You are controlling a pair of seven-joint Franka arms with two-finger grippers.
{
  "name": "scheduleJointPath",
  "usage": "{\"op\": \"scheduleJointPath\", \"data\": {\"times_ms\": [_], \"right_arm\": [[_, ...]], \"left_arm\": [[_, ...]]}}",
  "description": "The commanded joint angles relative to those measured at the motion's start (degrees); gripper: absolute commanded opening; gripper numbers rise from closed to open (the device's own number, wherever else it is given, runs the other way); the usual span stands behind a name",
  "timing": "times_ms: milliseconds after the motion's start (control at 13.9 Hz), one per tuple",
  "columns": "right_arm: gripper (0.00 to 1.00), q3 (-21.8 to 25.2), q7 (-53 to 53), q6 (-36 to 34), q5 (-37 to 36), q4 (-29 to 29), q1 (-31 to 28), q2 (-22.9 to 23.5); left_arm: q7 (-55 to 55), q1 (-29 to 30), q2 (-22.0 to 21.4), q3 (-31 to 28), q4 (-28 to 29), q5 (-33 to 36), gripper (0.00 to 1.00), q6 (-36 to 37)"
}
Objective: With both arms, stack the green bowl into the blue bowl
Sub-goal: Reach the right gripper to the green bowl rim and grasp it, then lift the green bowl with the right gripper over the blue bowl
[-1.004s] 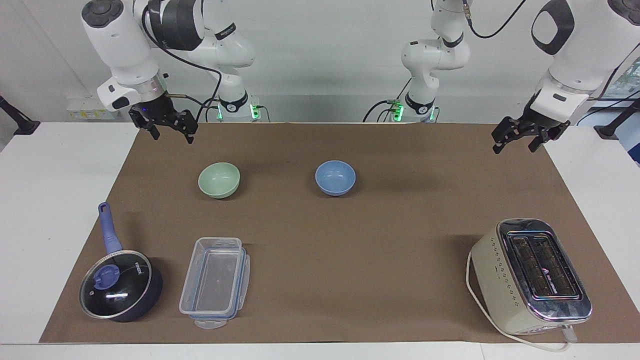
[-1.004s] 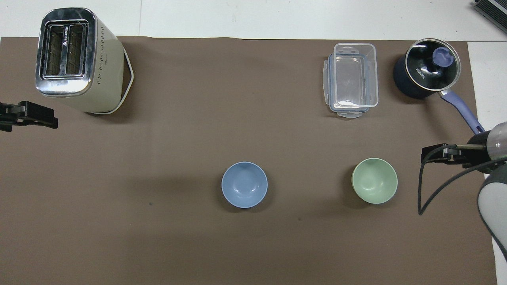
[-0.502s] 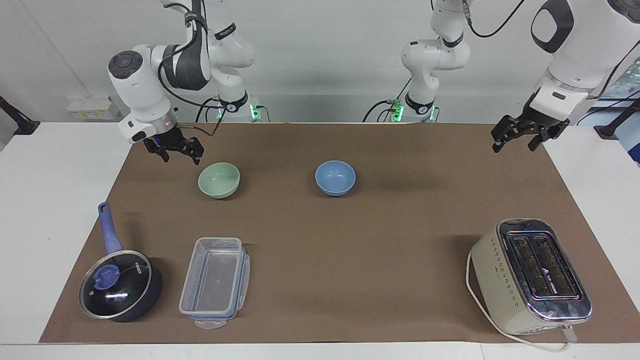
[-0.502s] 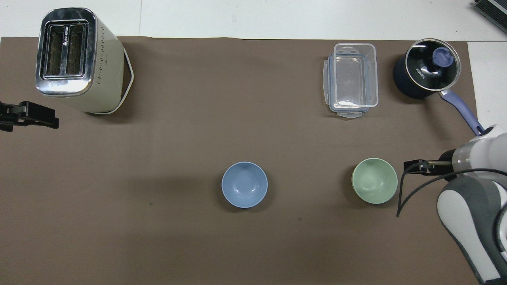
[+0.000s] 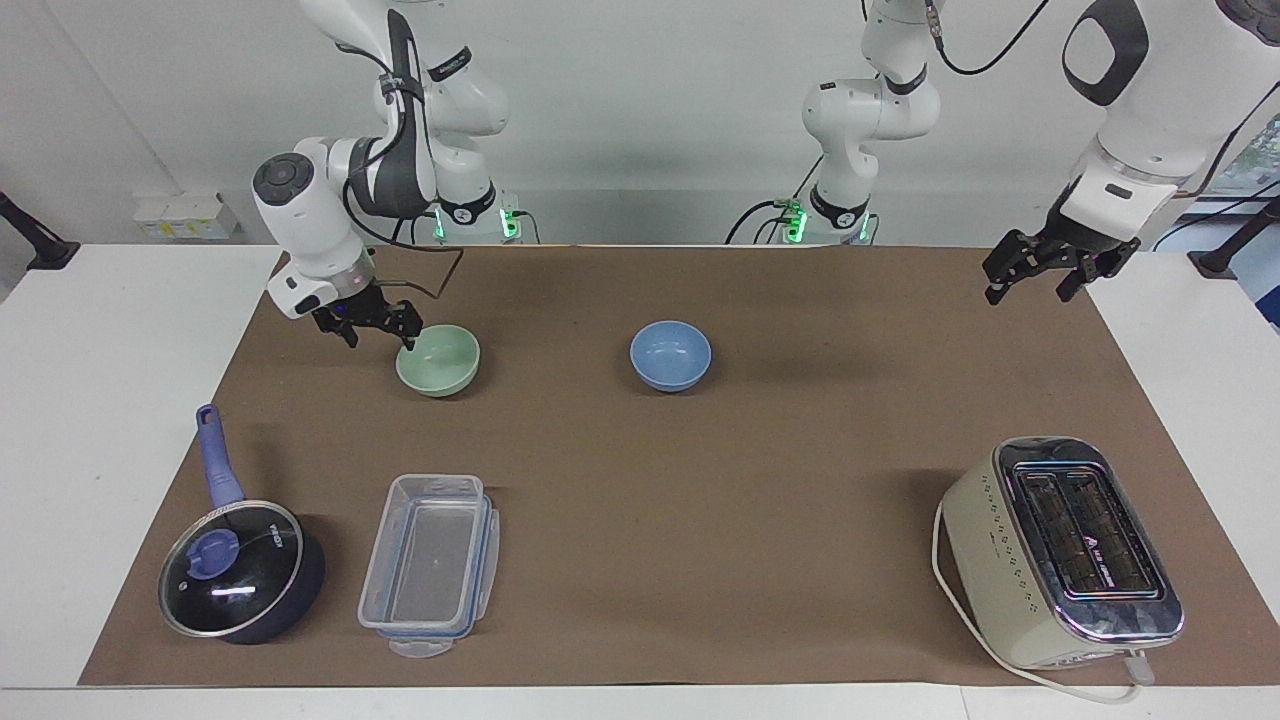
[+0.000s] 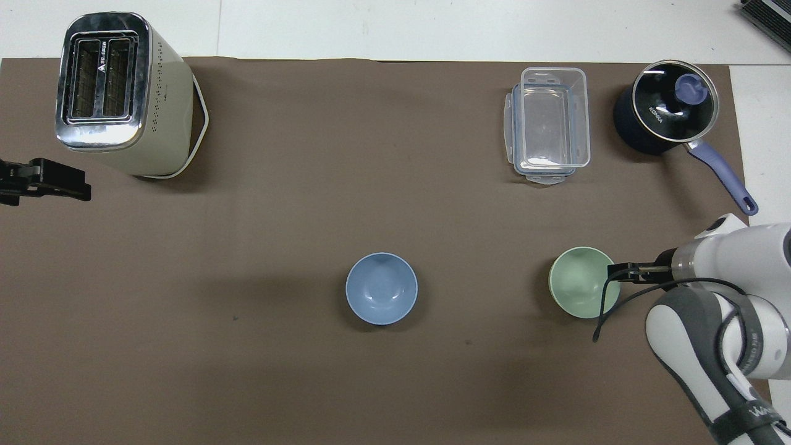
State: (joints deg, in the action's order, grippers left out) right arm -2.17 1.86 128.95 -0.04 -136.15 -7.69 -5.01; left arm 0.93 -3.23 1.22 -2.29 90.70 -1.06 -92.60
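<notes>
The pale green bowl [image 5: 440, 362] [image 6: 581, 290] stands upright on the brown mat, toward the right arm's end. The blue bowl [image 5: 670, 356] [image 6: 381, 288] sits beside it near the mat's middle, a bowl's width or more away, and holds nothing. My right gripper [image 5: 380, 340] [image 6: 619, 272] is low at the green bowl's rim, open, with one fingertip [image 5: 408, 343] at the rim's edge; whether it touches I cannot tell. My left gripper [image 5: 1028, 292] [image 6: 43, 185] hangs open and empty over the mat's edge at the left arm's end, where that arm waits.
A cream toaster [image 5: 1060, 550] [image 6: 117, 93] stands farther from the robots at the left arm's end. A clear plastic container [image 5: 430, 565] [image 6: 549, 123] and a dark lidded saucepan [image 5: 240, 570] [image 6: 664, 108] with a blue handle sit farther out than the green bowl.
My right arm has come down and swung toward the green bowl, bringing its open gripper to the rim. The left gripper and both bowls have stayed put.
</notes>
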Motion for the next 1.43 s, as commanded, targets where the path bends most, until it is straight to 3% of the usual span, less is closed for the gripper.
{"op": "scheduleJointPath", "data": {"times_ms": [0,430,502,717,861,1004,1291,1363], "right_arm": [[1.0,0.15,3.67,1.75,1.71,-0.61,-0.39,2.28],[1.0,0.15,10.62,4.73,8.38,-2.28,-0.04,4.4],[0.96,0.15,11.75,4.82,8.47,-2.19,-0.22,4.4],[0.7,0.15,13.35,4.74,9.0,-2.19,-0.48,4.49],[0.36,0.15,14.39,4.38,11.01,-2.19,-0.48,4.49],[0.17,0.24,16.24,4.12,13.73,-2.02,-0.74,4.49],[0.0,0.15,17.04,2.99,14.63,-1.14,-1.19,3.61],[0.0,0.15,17.04,2.28,14.63,-0.88,-1.1,2.91]], "left_arm": [[0.3,0.41,-0.34,0.36,-0.17,1.14,1.0,0.85],[0.3,0.41,-0.34,0.36,-0.17,1.14,1.0,0.85],[0.3,0.41,-0.34,0.36,-0.17,1.14,1.0,0.85],[0.3,0.41,-0.34,0.36,-0.17,1.14,1.0,0.85],[0.3,0.41,-0.34,0.36,-0.17,1.14,1.0,0.85],[0.3,0.41,-0.34,0.36,-0.17,1.14,1.0,0.85],[0.3,0.41,-0.34,0.36,-0.17,1.14,1.0,0.85],[0.3,0.41,-0.34,0.36,-0.17,1.14,1.0,0.85]]}}
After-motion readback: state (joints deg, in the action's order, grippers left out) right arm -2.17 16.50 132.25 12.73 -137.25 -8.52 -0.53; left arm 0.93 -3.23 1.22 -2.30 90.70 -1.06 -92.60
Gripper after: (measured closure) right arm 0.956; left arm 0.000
